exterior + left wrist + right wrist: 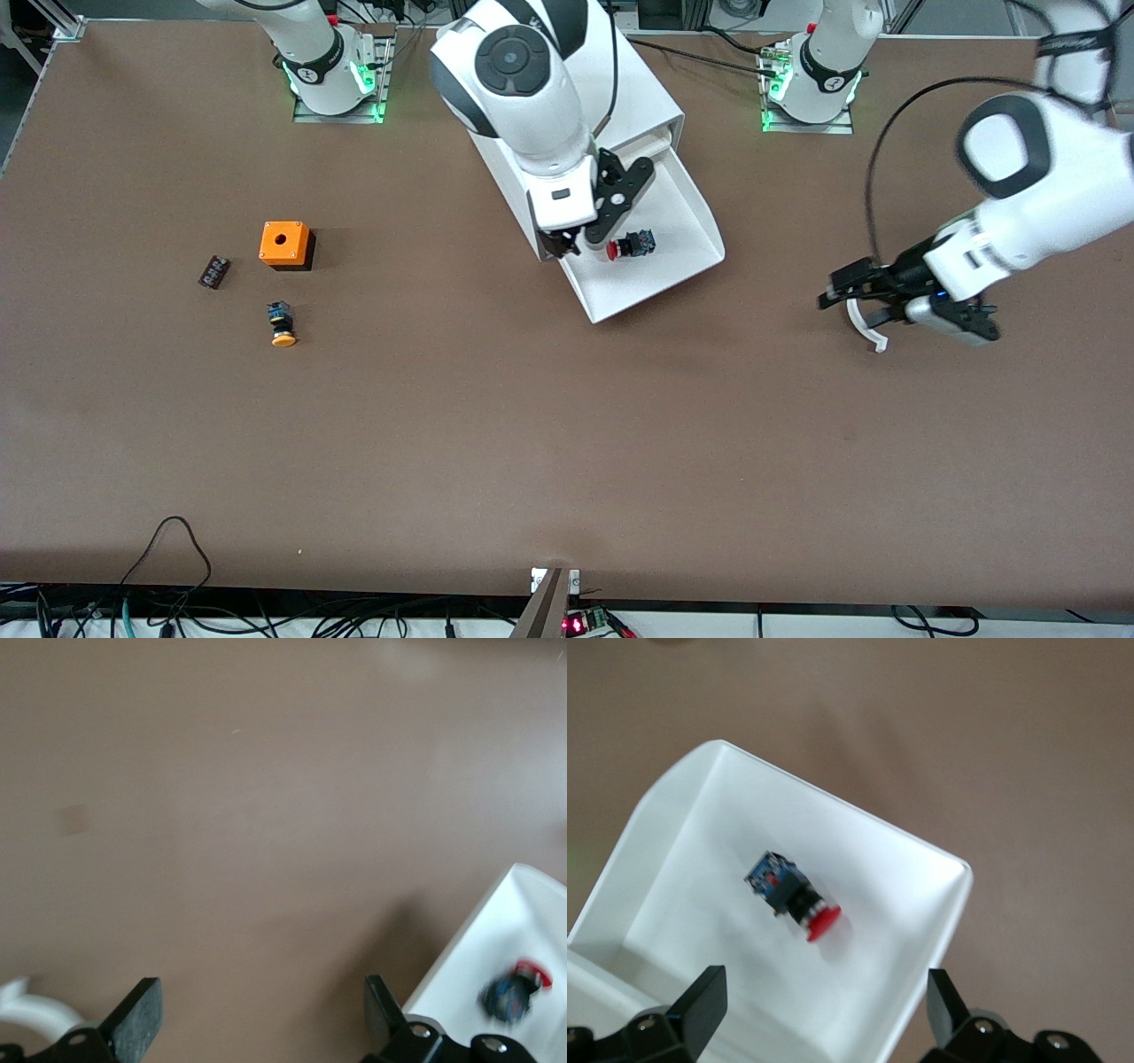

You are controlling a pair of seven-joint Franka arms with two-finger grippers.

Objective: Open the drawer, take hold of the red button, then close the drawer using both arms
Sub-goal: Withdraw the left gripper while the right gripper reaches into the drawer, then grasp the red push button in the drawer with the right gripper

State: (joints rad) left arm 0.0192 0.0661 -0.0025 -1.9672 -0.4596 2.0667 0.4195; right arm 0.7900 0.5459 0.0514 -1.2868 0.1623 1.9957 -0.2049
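The white cabinet [647, 97] stands between the arm bases. Its drawer [687, 221] is pulled out toward the front camera. The red-capped button [629, 244] lies on its side in the drawer. My right gripper [581, 241] hangs open and empty over the drawer, well above the button. In the right wrist view the button [793, 895] lies in the drawer [691, 868], ahead of my right gripper [824, 1010]. My left gripper [852, 297] is open and empty over bare table toward the left arm's end. The left wrist view shows my left gripper [261, 1019], the drawer corner [496, 930] and the button [514, 992].
An orange box with a hole [285, 244], an orange-capped button [282, 323] and a small black part [213, 272] lie toward the right arm's end. A white curved piece [864, 330] sits by the left gripper.
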